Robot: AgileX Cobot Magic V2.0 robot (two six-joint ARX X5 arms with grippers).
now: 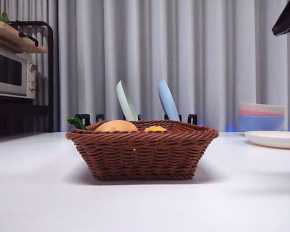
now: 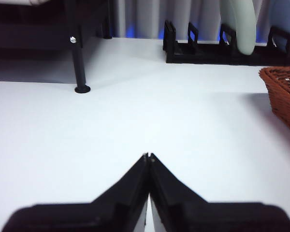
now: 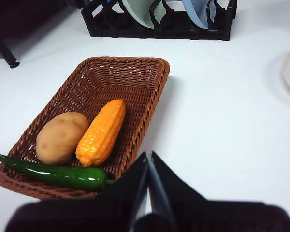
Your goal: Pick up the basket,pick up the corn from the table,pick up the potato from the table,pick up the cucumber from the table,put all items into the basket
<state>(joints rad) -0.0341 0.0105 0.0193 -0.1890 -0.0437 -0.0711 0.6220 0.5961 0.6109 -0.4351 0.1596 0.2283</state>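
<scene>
The brown wicker basket stands on the white table and also shows in the right wrist view. In it lie the potato, the corn and the green cucumber, which rests across the basket's near rim. In the front view the potato, the corn and the cucumber's tip rise just above the rim. My right gripper is shut and empty, above the table beside the basket. My left gripper is shut and empty over bare table, left of the basket's edge.
A black dish rack with a green plate and a blue plate stands behind the basket. Stacked bowls and a white plate sit at the right. A microwave on a black shelf stands at the left.
</scene>
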